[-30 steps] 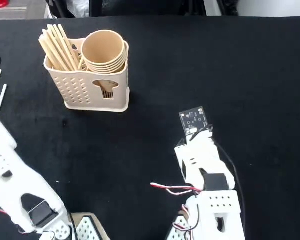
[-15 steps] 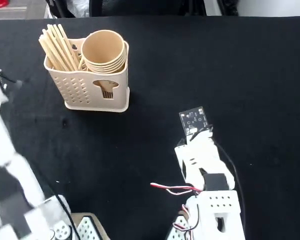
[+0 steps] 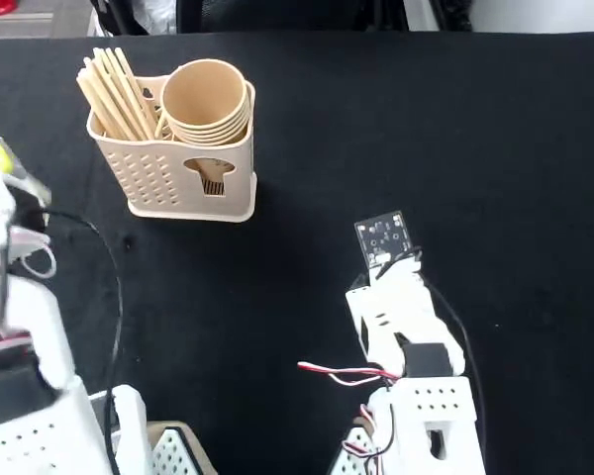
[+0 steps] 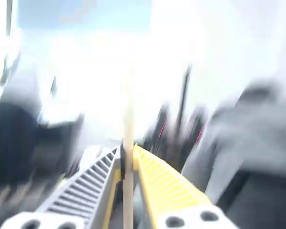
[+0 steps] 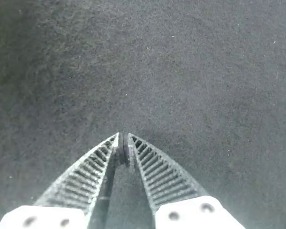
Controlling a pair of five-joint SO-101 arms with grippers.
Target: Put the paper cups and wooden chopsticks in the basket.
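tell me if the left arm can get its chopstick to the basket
Probably yes: the left end effector grips the chopstick, and bare table lies between it and the basket.

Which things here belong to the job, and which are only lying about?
Job: beige perforated plastic basket; stacked tan paper cups; bundle of pale wooden chopsticks; single wooden chopstick in left gripper.
Lying about: small red object beyond the black table's far edge.

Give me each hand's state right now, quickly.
Left hand: closed on a wooden chopstick.
Right hand: closed, holding nothing.
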